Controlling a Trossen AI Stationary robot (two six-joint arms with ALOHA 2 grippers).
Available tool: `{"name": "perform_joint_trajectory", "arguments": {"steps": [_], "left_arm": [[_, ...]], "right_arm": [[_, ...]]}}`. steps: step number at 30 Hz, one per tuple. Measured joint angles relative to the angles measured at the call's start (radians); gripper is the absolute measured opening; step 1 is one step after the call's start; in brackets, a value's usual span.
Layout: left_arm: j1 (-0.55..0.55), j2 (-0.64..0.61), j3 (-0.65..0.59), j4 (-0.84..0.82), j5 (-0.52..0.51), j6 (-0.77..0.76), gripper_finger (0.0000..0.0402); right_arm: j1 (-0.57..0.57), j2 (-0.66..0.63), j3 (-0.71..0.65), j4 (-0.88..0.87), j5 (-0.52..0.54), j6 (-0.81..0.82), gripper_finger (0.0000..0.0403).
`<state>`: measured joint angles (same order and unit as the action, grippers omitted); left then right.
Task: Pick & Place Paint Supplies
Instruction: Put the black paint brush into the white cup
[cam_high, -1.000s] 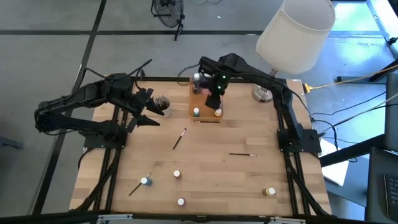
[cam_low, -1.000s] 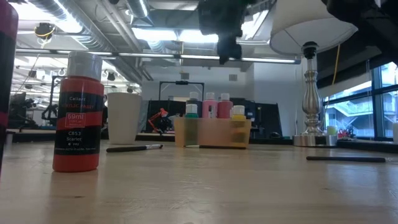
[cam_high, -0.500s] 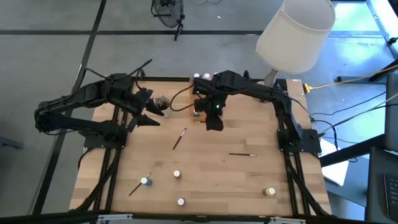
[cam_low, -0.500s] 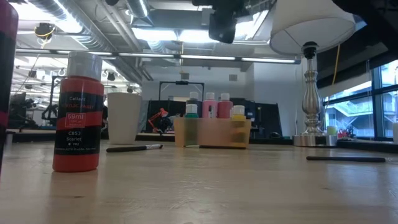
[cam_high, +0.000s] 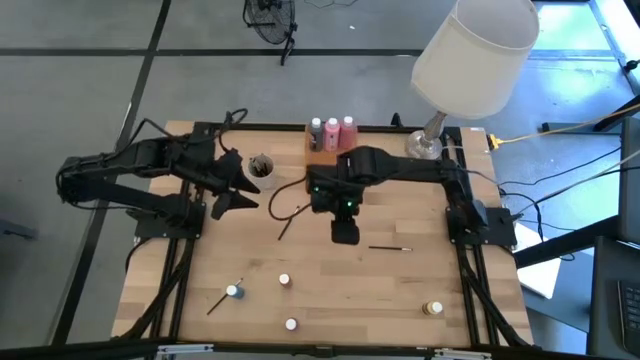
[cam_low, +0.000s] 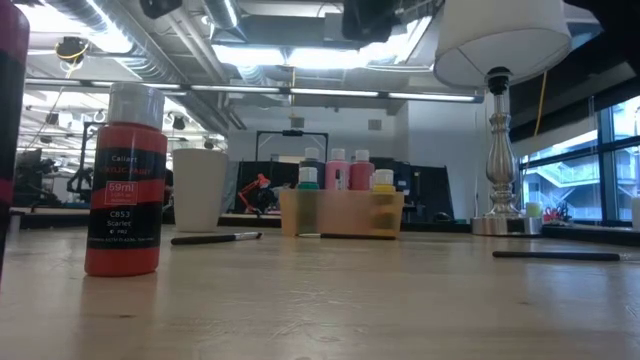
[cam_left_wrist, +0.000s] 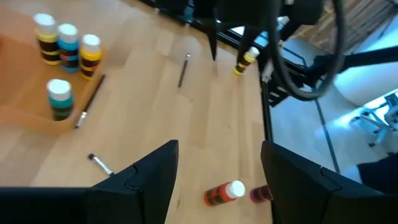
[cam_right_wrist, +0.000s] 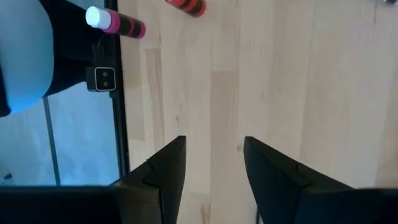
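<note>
Right tool (cam_high: 344, 233) swung away from the tray (cam_high: 322, 158) at the back of the desk (cam_high: 400, 290), now hovering mid-desk between the two loose brushes (cam_high: 288, 222) (cam_high: 390, 248). Fingers (cam_right_wrist: 163, 168) spread apart, nothing between them, only bare wood underneath. Looks like a drop-off finished and a fresh pick coming up, probably one of those brushes.

Tray now uncovered: two pink bottles (cam_high: 332, 131) and a dark one standing along its far side, small pots (cam_low: 310, 178) in front of them.

Left tool (cam_high: 232, 187) eased back a bit from the cup (cam_high: 262, 167), also open and empty, parked at the left.

Plenty left out front: pots (cam_high: 233, 291) (cam_high: 285, 281) (cam_high: 291, 324) (cam_high: 433, 309) scattered near the front edge, plus a third brush (cam_high: 222, 297) beside the blue one. Well short of done.
</note>
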<state>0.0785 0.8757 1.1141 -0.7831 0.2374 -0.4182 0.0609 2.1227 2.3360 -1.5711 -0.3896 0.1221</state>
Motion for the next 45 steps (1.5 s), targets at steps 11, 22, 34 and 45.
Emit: {"name": "perform_joint_trajectory", "arguments": {"steps": [11,22,34,45], "left_arm": [[-0.144,0.0,0.0,-0.004,-0.032,0.013,0.0226],[-0.247,-0.004,0.0,-0.16,-0.034,-0.002,0.0226],[-0.379,-0.004,0.001,-0.166,-0.045,0.009,0.0226],[-0.489,-0.004,0.001,-0.166,-0.125,-0.063,0.0226]], "right_arm": [[0.046,0.0,0.0,0.131,0.01,0.306,0.0165],[0.111,0.0,0.0,0.178,0.261,0.574,0.0165],[0.242,-0.002,-0.082,0.034,0.281,0.869,0.0165],[0.203,0.003,-0.25,0.357,0.292,1.138,0.0165]]}}
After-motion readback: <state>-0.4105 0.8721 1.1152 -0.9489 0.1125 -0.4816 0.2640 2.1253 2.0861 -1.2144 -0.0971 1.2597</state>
